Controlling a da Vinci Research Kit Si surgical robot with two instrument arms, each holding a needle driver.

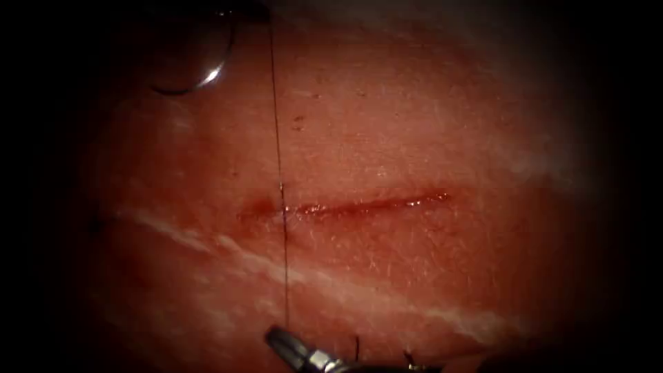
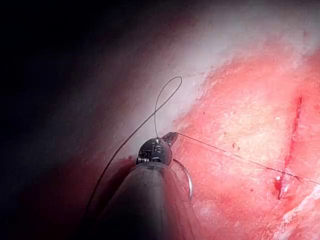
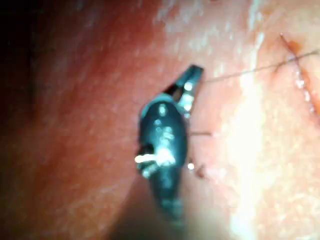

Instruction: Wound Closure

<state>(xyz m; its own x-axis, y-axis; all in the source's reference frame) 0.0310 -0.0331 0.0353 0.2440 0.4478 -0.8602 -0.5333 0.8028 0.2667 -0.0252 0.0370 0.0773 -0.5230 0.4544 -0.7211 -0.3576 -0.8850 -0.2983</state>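
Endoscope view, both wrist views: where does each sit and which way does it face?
Endoscope view: above, in front, facing reddish pork tissue and its horizontal red cut; right gripper at bottom edge, shut on thin dark thread.
Left wrist view: on the left arm, along its shaft; left gripper shut on thread, curved steel needle beside it, outside the tissue.
Right wrist view: along the right shaft at its gripper.
Shared: thread crossing cut.

The tissue point(image 1: 387, 138) looks moist and faintly grainy, with glossy red fluid point(image 1: 373, 205) in the cut. The needle point(image 1: 207, 65) and right pincer point(image 1: 276, 340) are shiny metal; the thread point(image 1: 277, 138) is fine and dark.
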